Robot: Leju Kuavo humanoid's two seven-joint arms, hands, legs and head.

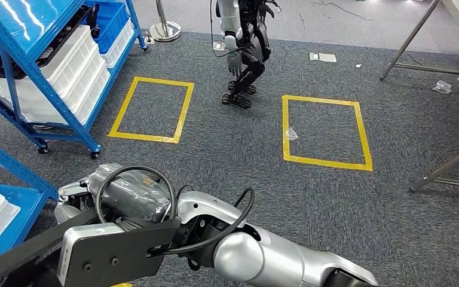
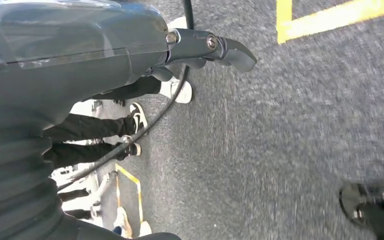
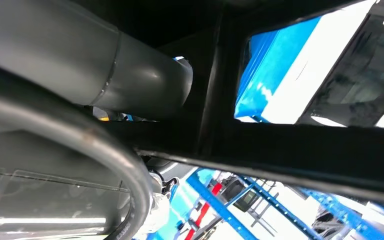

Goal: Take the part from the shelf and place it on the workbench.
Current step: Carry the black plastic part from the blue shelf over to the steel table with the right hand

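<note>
The grey carpet (image 1: 245, 161) fills most of the head view, with two yellow squares (image 1: 151, 110) taped on it. The blue shelf (image 1: 42, 72) with white bins (image 1: 72, 66) stands at the upper left. Another robot (image 1: 246, 48) stands at the top centre. At the lower left, my own forearm (image 1: 132, 194), wrapped in clear plastic, is in view; the left hand (image 2: 200, 47) holds nothing. Whether the right hand is open or closed, I cannot tell.

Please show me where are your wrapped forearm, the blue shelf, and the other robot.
my wrapped forearm, head view, its plastic-wrapped top.
blue shelf (image 1: 24, 66), head view, front post.
other robot (image 1: 248, 57), head view, its legs.
</note>
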